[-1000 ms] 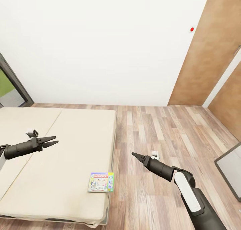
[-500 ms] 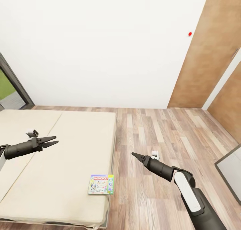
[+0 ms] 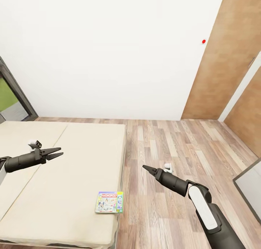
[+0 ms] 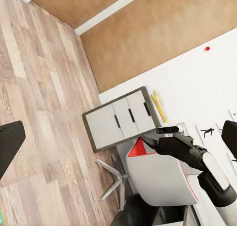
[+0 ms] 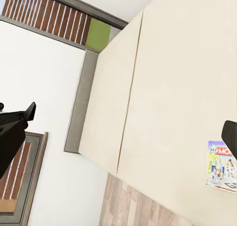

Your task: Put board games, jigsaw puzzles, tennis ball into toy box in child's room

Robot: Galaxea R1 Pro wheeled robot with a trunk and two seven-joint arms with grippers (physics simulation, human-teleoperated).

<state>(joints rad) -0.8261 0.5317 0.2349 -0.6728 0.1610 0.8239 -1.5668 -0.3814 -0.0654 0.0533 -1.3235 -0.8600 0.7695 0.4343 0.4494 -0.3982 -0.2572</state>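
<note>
Both grippers, left [image 3: 58, 153] slightly parted, right [image 3: 145, 167] open, are empty; the robot should approach the game [image 3: 109, 202] at six o'clock on the bed [image 3: 72, 162].

Bed [image 3: 72, 162] cut by left, bottom edges; table [image 3: 250, 185] corner cropped right.

a pale multicoloured monopoly board game [image 3: 109, 202] lies flat near the foot corner of the beige bed [image 3: 65, 169], close to its floor-side edge, while the table's [image 4: 121, 120] white drawer fronts face the wood-plank floor.
</note>
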